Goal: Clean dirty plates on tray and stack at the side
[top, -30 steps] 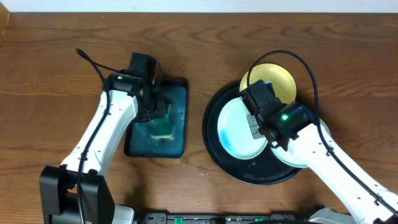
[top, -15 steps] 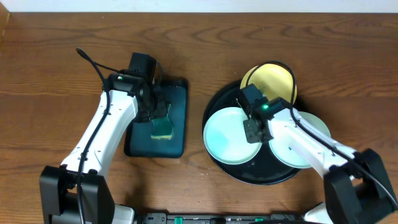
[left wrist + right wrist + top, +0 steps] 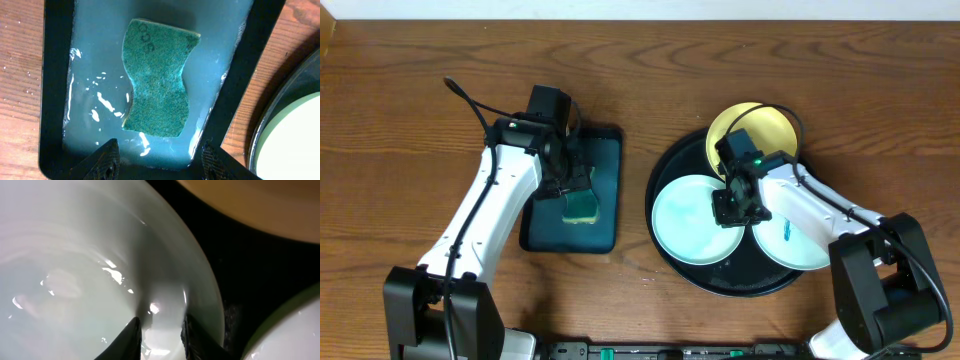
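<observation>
Black tray (image 3: 665, 165) is packed, plates (image 3: 795, 240) nearly rim to rim, open table (image 3: 400, 120) all around. Right gripper (image 3: 160, 332) barely parted, tips on the left mint plate (image 3: 75, 255); left gripper (image 3: 160, 155) spread wide above the sponge (image 3: 157, 82).

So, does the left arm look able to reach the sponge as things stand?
Probably yes: the left gripper hangs close over the sponge, jaws open, and nothing covers the sponge in the teal tray.

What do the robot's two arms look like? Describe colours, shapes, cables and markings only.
Both the left arm and right arm have smooth white tubular links joined by black joints. A black cable runs from each wrist. A green light glows on the right wrist. The fingers are black, tapered.
</observation>
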Robot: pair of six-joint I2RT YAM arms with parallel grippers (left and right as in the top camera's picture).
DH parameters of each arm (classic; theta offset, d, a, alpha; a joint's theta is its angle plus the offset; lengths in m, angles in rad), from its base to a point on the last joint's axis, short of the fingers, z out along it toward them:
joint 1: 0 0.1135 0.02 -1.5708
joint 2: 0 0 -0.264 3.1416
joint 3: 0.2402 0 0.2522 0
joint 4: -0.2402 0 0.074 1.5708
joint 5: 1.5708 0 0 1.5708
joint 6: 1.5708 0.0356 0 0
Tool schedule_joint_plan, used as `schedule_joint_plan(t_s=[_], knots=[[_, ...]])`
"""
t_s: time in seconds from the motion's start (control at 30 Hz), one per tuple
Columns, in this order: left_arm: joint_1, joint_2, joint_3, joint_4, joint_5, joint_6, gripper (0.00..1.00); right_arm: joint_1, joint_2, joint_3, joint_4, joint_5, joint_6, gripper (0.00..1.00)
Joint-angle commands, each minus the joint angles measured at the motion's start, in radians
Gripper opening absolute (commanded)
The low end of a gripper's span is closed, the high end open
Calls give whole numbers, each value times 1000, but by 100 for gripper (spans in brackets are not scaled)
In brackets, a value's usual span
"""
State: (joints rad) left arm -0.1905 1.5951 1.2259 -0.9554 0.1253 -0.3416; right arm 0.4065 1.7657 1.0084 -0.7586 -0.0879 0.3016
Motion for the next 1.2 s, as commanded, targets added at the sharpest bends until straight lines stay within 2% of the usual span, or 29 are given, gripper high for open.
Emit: schedule_joint_plan(t_s=[0.0,0.13,0.37,0.53,0.6,0.7,0.73,1.0,1.17], knots=[[4,-3,0,-8,-2,8,55,-24,-32,-13,6,-90,-126,30],[4,-3,0,-8,-2,8,56,-36,-117,-13,2,-29,-114,33],[4,-3,0,-8,-2,8,77,-97,-146,-20,-8,38,-85,34],[4,-3,0,-8,-2,8,79,-94,-98,-56,40,-3,-85,32],[4,-3,0,-8,-2,8,80,-90,-74,-68,66,-17,-83,29],[4,-3,0,-8,-2,8,80,-90,-41,-76,93,-18,-37,4],[4,-3,0,-8,-2,8,80,-90,-33,-76,97,-18,-29,1],[4,-3,0,-8,-2,8,81,-92,-116,-34,55,13,-29,1],[4,-3,0,-8,-2,8,81,-67,-275,21,-18,229,-30,1]])
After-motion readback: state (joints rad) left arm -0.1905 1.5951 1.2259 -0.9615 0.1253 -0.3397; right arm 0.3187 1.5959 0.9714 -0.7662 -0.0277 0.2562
